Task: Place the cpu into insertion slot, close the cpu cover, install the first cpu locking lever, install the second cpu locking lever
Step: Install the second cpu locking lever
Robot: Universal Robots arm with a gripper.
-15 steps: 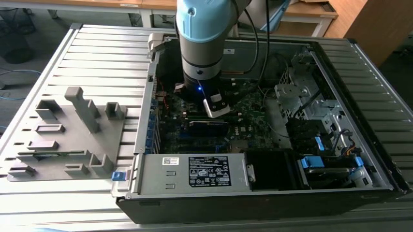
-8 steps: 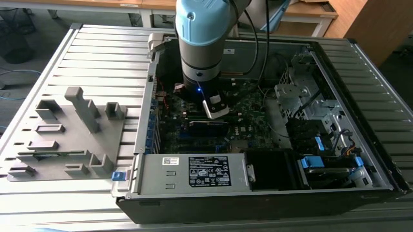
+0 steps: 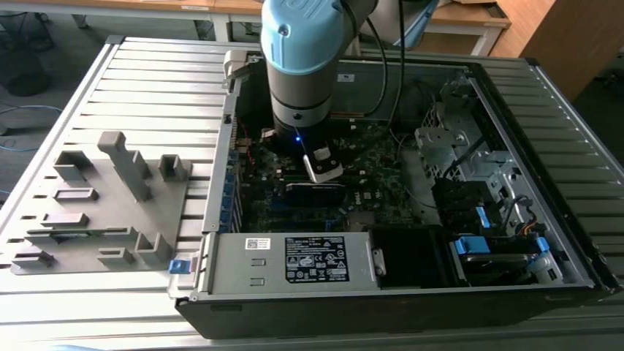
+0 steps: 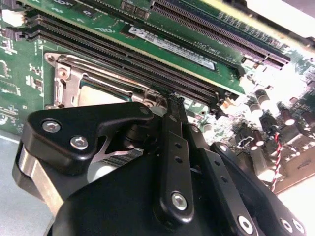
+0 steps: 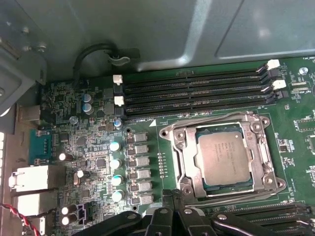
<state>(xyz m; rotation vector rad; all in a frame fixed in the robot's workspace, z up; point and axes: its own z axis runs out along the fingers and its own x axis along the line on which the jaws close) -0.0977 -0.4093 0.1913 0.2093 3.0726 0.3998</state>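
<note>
The cpu (image 5: 224, 157), a dull silver square, lies flat in the insertion slot (image 5: 199, 177) on the green motherboard. The silver cpu cover (image 5: 189, 157) is folded down around it, with the chip showing through its window. Thin wire levers run along the frame's edges. My gripper (image 5: 174, 196) is shut, its black fingertips touching down at one corner of the socket frame. In the second wrist view the gripper (image 4: 173, 101) meets the board between the cover (image 4: 69, 81) and the memory slots; I cannot see anything pinched. The arm (image 3: 297, 88) reaches straight down into the open case.
Long black memory slots (image 5: 197, 91) run beside the socket. Capacitors (image 5: 115, 162) and port blocks (image 5: 29, 179) stand on its other side. The grey power supply box (image 3: 292, 259) sits at the case front, drive bays (image 3: 487, 241) at the exterior view's right, a grey fixture tray (image 3: 98, 197) at its left.
</note>
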